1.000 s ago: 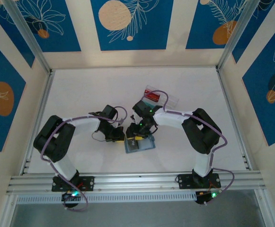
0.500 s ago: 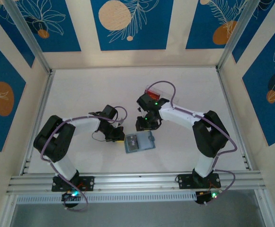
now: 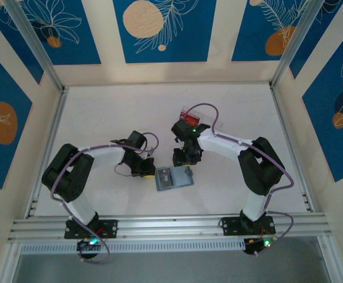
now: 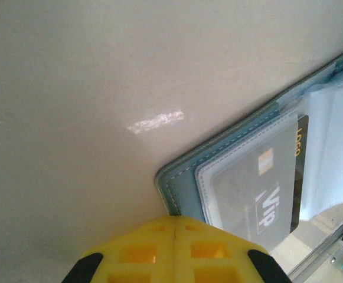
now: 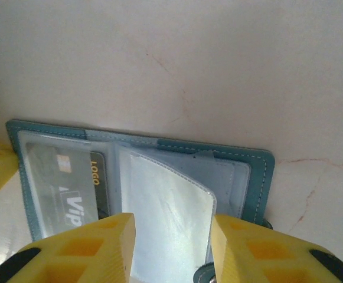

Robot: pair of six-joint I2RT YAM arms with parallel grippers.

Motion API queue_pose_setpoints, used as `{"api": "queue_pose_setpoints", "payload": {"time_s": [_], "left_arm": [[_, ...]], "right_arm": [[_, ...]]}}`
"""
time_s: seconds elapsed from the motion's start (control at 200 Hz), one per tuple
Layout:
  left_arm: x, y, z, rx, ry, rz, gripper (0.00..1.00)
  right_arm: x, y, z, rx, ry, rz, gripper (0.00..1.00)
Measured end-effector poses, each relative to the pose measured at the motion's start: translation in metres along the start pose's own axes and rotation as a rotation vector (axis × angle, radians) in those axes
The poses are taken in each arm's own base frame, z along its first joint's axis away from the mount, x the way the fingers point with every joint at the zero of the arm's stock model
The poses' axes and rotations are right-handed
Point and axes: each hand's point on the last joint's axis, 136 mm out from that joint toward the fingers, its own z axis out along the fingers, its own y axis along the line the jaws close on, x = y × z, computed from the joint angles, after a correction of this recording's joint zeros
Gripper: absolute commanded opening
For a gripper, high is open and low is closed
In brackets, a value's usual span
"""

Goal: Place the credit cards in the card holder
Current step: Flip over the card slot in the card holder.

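The card holder (image 3: 174, 177) is lying open and flat on the tabletop (image 3: 112, 118), between the two arms and toward the near side. A dark card (image 5: 71, 191) is already sitting in its left clear pocket, and the middle sleeve (image 5: 171, 200) is lifting slightly off the cover.

The left hand (image 4: 174, 230) is showing its fingers pressed tight together with nothing between them, parked right at the holder's far left corner; I cannot tell whether it is touching. The right hand (image 5: 170, 230) is hovering over the open holder with its fingers spread, pinching nothing that I can see.

This holder is looking soft and light, so I'm expecting it to skid or fold under any sideways push. The clear sleeves look limp and slick. The stitched border or a corner seems the safest place to pin it down, leaving the pocket mouths free. Cards like this one are thin, stiff and slippery, and probably best taken by a short edge.

Room-wise, the tabletop is lying open to the left and toward the far wall. The clear tray (image 3: 202, 112) is sitting beyond the right arm with something red in it. The rail (image 3: 171, 225) is bounding the near side, and both hands are crowding the holder.
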Motion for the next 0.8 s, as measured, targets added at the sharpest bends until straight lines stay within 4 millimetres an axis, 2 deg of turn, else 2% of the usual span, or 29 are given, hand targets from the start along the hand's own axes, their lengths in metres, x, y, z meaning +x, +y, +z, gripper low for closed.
{"api": "queue_pose_setpoints", "payload": {"time_s": [0.235,0.485,0.8], "left_arm": [[0.000,0.000,0.000,0.000,0.000,0.000,0.05],[0.000,0.000,0.000,0.000,0.000,0.000,0.05],[0.000,0.000,0.000,0.000,0.000,-0.001,0.05]], "right_arm": [[0.002,0.003,0.004,-0.017,0.018,0.001,0.32],[0.001,-0.001,0.004,-0.003,0.014,0.006,0.37],[0.001,-0.011,0.003,0.035,0.012,0.017,0.39]]}}
